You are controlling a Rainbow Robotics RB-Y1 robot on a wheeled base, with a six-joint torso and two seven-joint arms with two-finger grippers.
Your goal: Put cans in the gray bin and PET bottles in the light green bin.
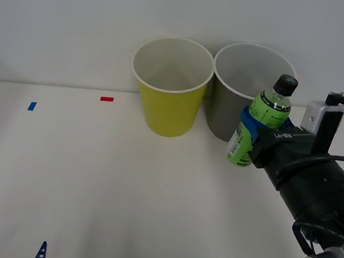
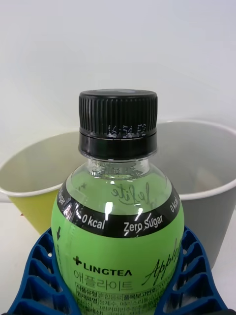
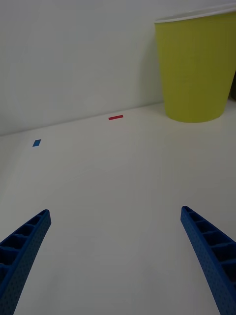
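The PET bottle [image 1: 259, 123], cap up and tilted, was clamped around its belly by the right gripper [image 1: 249, 127] and held aloft beside the gray bin [image 1: 222, 118], apparently for carrying across to the light green bin [image 1: 169, 101], while the left gripper [image 1: 8, 248] waited open, low over the table [image 1: 93, 182].

PET bottle [image 2: 118, 231] label, right wrist view: black band across the middle of the frame reads "0 kcal" and "Zero Sugar", cursive "lite" above it, "+LINGTEA" with Korean "애플라이트" lower centre, cursive "Apple" at lower right, smaller print below illegible.
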